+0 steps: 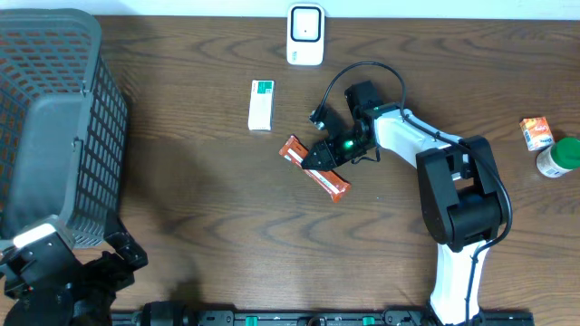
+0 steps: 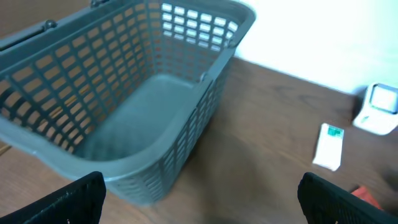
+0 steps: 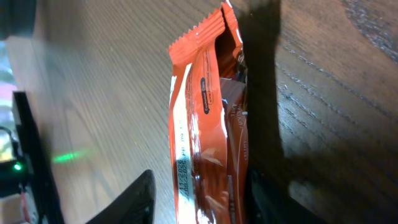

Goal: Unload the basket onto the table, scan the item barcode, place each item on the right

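Your orange snack bar (image 1: pixel 319 174) lies flat on the counter (image 1: pixel 208 208), its long axis slanting across the overhead view. The right gripper (image 3: pixel 198 202) straddles its width, parted and not yet pinching. The left gripper (image 2: pixel 202 200), spread wide, is well apart beside the basket (image 1: pixel 54 127).

One grey basket (image 1: pixel 101 136), one white scanner (image 1: pixel 305 34), one white-and-green box (image 1: pixel 261 105), one orange snack bar (image 1: pixel 334 185), one small orange packet (image 1: pixel 536 134), one green-capped bottle (image 1: pixel 559 158) — and two robot arms, the left arm (image 1: pixel 47 273) and the right arm (image 1: pixel 460 195).
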{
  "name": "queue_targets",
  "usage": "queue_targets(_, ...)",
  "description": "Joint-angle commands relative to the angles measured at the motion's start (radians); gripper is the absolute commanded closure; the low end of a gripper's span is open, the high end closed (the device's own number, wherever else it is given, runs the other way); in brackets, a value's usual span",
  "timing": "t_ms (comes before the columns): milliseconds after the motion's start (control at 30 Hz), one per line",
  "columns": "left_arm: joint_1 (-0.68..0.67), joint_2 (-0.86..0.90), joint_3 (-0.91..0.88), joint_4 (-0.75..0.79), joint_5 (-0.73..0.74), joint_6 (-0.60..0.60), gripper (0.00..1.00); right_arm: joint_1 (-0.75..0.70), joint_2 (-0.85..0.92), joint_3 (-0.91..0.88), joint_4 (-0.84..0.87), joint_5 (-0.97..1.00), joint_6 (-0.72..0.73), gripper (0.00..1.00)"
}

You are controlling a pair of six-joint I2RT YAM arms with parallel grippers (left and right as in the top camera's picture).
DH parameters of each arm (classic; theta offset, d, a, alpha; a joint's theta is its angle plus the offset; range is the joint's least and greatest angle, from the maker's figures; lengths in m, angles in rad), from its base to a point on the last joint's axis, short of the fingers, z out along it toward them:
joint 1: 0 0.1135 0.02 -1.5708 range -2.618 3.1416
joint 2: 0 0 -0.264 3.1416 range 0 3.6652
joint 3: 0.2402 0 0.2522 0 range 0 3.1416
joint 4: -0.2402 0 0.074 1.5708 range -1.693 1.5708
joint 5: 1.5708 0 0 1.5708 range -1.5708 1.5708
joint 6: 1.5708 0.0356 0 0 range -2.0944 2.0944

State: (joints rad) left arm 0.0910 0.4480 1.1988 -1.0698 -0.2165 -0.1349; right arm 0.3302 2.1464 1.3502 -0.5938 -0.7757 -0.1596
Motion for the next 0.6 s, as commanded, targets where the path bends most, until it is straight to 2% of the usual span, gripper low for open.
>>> queue_targets(0, 0.003, 0.019, -0.006, 0.061, 0.107, -0.006, 0.0, -0.018, 0.065, -0.045, 0.001, 0.111, 0.035, 0.49)
queue_targets(133, 0.003, 0.15, -0.013, 0.067, 0.355, -0.004, 0.0, -0.036, 0.065, -0.045, 0.011, 0.027, 0.036, 0.45)
queue_targets(233, 0.003, 0.291, -0.029, 0.067, 0.492, -0.004, 0.0, -0.044, 0.065, -0.044, 0.016, 0.042, 0.066, 0.44)
queue_targets(400, 0.003, 0.509, -0.031, 0.109, 0.544, -0.004, 0.0, -0.057, 0.065, -0.041, 0.052, 0.097, 0.178, 0.51)
queue_targets(500, 0.003, 0.593, -0.031, 0.185, 0.67, -0.004, 0.0, -0.058, 0.065, -0.04, 0.076, 0.096, 0.235, 0.54)
queue_targets(567, 0.003, 0.629, -0.031, 0.225, 0.73, -0.004, 0.0, -0.057, 0.065, -0.037, 0.08, 0.093, 0.237, 0.6)
